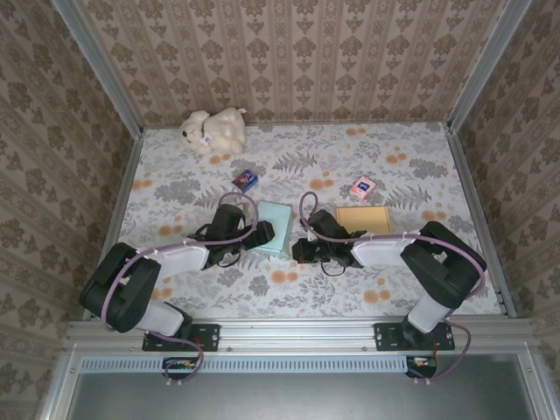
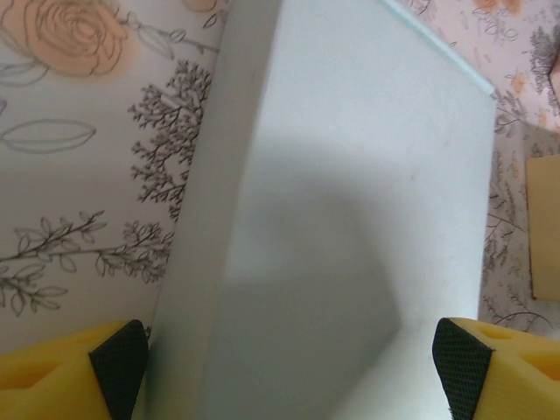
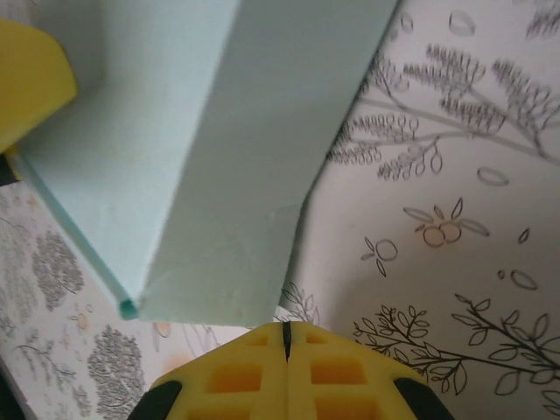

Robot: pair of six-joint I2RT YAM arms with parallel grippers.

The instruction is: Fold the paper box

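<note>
The paper box (image 1: 273,226) is a pale mint block lying in the middle of the table. My left gripper (image 1: 262,233) is open over its near left part. In the left wrist view the box (image 2: 350,175) lies between the black pads (image 2: 118,363), and the left gripper (image 2: 293,367) spans almost its full width; I cannot tell whether the pads touch it. My right gripper (image 1: 297,251) is shut at the box's near right corner. In the right wrist view the right gripper (image 3: 286,337) has its yellow tips together, just short of the box's side face (image 3: 236,131), with nothing between them.
A plush toy (image 1: 214,129) sits at the back left. A small blue box (image 1: 246,180) and a small pink box (image 1: 361,187) lie behind the arms. A flat tan card (image 1: 363,219) lies right of the mint box, with its edge in the left wrist view (image 2: 544,227).
</note>
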